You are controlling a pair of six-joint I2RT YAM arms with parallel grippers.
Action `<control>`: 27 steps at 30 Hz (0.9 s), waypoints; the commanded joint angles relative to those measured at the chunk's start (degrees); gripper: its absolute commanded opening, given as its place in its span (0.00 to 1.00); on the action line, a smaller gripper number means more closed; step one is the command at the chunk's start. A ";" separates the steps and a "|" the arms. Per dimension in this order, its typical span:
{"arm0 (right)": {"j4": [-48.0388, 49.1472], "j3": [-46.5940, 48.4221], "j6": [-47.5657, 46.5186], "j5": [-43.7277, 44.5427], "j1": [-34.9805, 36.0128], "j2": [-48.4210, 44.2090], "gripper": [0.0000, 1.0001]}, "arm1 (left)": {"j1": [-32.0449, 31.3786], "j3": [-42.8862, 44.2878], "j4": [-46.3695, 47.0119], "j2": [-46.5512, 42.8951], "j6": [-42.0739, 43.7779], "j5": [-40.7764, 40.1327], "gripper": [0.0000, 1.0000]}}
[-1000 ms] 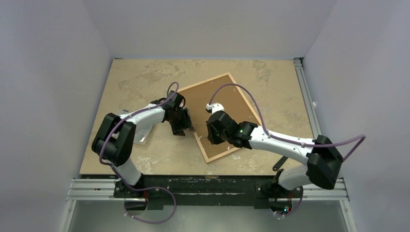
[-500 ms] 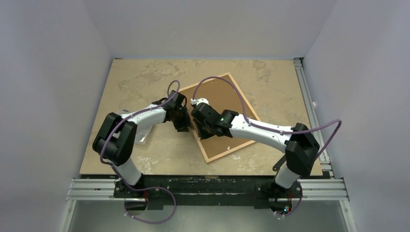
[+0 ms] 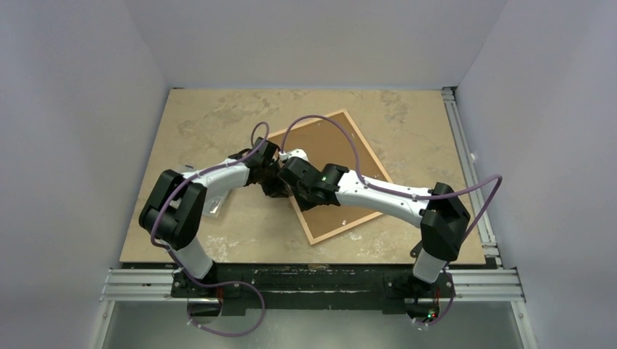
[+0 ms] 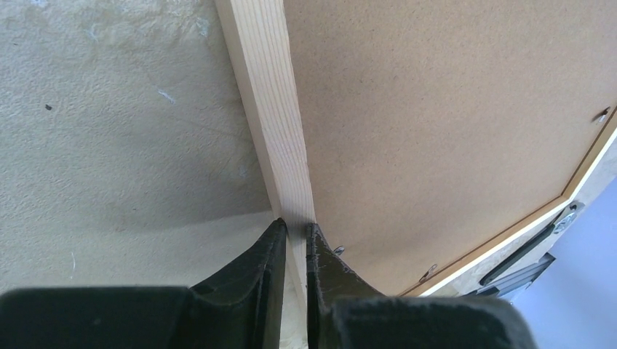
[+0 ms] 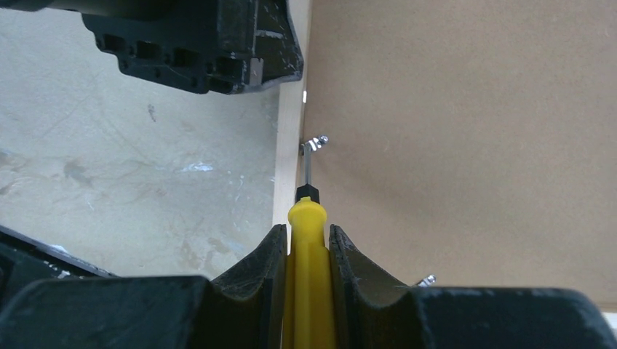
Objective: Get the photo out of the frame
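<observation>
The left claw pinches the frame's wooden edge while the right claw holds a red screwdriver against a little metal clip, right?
Not quite: the right wrist view shows the screwdriver is yellow, not red. The rest holds: the left gripper pinches the wooden edge of the frame, and the right gripper holds the tool at a small metal clip.

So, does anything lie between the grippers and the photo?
Yes. The brown backing board fills the frame, held by small metal tabs; the photo does not show. The yellow screwdriver is at one tab.
</observation>
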 commanded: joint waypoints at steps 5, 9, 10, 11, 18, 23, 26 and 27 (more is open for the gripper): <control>-1.86 0.97 0.37 1.66 0.04 -1.69 0.00 | -0.25 -1.69 0.32 1.04 0.52 -2.20 0.05; -1.02 1.63 -0.01 1.11 0.03 0.29 0.00 | -0.27 -1.85 0.58 1.25 0.25 -2.05 0.03; -0.65 1.78 -0.16 1.07 0.02 0.59 0.00 | -0.25 -1.82 0.60 1.25 0.16 -1.96 0.02; -0.45 1.92 -0.33 0.91 -0.01 1.14 0.00 | -0.28 -1.81 0.60 1.17 0.15 -1.95 0.02; -0.46 3.15 -1.07 -0.49 -0.07 3.12 0.00 | -0.23 -1.61 0.26 1.03 -0.02 -2.54 0.01; -3.37 4.64 -1.79 -1.24 -0.06 3.83 0.00 | -0.29 -1.56 0.34 1.48 -0.11 -2.56 0.00; -8.34 6.43 -1.86 -1.02 0.02 4.20 0.00 | -0.25 -1.44 0.13 1.51 -0.01 -2.58 0.00; -9.46 6.48 -2.00 -1.50 0.02 4.18 0.00 | -0.24 -1.43 0.04 1.51 0.06 -2.64 0.00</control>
